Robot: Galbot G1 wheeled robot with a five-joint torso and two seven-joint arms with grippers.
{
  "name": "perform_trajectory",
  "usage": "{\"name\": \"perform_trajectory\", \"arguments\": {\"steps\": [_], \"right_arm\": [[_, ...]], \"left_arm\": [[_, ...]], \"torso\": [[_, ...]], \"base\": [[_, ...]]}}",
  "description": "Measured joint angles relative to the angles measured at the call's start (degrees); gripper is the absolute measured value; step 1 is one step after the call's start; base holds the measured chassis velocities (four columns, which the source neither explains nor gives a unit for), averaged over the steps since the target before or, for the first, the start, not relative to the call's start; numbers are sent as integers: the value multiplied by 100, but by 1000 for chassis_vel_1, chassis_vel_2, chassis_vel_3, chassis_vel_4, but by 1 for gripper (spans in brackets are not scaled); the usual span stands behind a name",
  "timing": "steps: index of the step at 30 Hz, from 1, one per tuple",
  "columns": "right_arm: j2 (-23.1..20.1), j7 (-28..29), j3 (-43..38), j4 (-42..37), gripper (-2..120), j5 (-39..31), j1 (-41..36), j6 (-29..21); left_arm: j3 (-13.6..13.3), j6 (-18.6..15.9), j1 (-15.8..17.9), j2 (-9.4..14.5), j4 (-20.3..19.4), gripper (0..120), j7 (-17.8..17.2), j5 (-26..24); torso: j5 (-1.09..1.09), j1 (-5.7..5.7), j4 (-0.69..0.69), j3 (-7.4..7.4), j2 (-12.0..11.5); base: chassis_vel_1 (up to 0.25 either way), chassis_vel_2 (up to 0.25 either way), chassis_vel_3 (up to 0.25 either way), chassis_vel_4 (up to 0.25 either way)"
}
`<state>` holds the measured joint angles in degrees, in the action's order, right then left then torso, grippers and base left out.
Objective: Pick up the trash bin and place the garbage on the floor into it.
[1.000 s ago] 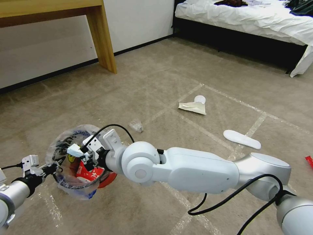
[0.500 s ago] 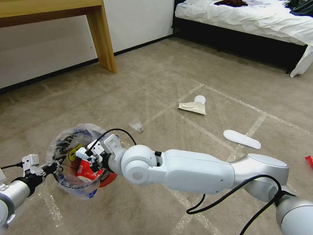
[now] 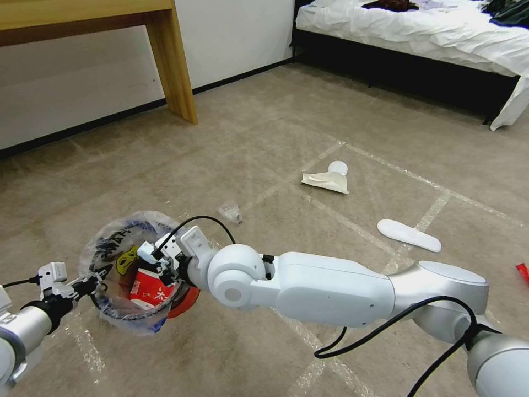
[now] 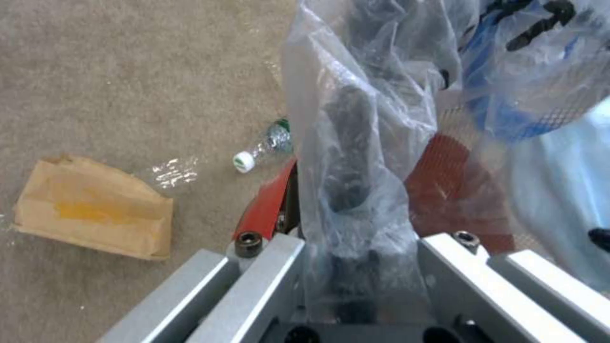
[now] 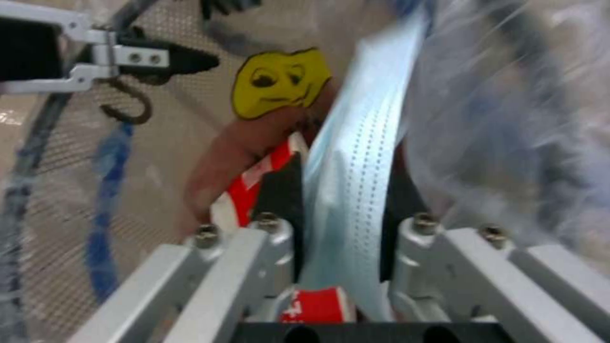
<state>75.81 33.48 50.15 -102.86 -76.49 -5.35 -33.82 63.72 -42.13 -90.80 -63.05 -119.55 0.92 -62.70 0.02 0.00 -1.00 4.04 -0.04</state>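
The red trash bin (image 3: 186, 302) with its clear printed liner (image 3: 113, 245) hangs just above the floor (image 3: 264, 138). My left gripper (image 3: 91, 285) is shut on its rim; in the left wrist view the fingers (image 4: 348, 157) sit under the liner, clamped on the dark rim (image 4: 270, 200). My right gripper (image 3: 157, 263) reaches down inside the bin, opening around a pale blue-white face mask. A red-and-white carton (image 3: 147, 286) lies in the bin. Garbage on the floor: a tan paper piece (image 3: 325, 181), a white cup (image 3: 338, 167), crumpled clear plastic (image 3: 230, 212) and a red wrapper (image 3: 522, 273).
A flat white insole-shaped piece (image 3: 409, 235) lies on the tape grid. Under the bin lie a small clear bottle (image 4: 264, 147) and a tan paper bag (image 4: 95, 209). A wooden table leg (image 3: 173, 66) stands at the back left, a bed (image 3: 419, 33) at the back right.
My right gripper has gone lower into the bin with the face mask still between its opening fingers. The left gripper keeps the bin almost still.
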Motion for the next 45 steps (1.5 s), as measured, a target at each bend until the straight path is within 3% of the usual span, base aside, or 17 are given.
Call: {"name": "perform_trajectory", "arguments": {"steps": [8,10,12,14,16,19,45], "right_arm": [[0,-34,-34,3,54,33,2,25],[0,-45,-34,-13,66,37,2,31],[0,-45,-34,-13,66,37,2,31],[5,-53,-34,-53,81,37,2,34],[6,-53,-35,-59,83,37,2,34],[6,-40,-27,-125,99,30,13,34],[-51,95,-379,-727,100,-66,55,23]], "left_arm": [[-18,0,2,-25,13,1,19,39],[-19,0,7,-23,15,1,20,39],[-19,0,7,-23,15,1,20,39],[-26,0,22,-22,46,1,20,42],[-29,0,25,-22,55,1,20,45],[-58,0,41,-45,105,1,19,77],[-90,10,77,-71,221,1,33,166]], "torso": [[0,0,0,0,0],[0,0,0,0,0],[0,0,0,0,0],[0,0,0,0,0],[0,0,0,0,0],[0,0,0,0,0],[0,0,0,-1,0]], "base": [[0,0,0,0],[0,0,0,0],[0,0,0,0],[0,0,0,0],[0,0,0,0],[0,0,0,0],[0,0,0,0]]}}
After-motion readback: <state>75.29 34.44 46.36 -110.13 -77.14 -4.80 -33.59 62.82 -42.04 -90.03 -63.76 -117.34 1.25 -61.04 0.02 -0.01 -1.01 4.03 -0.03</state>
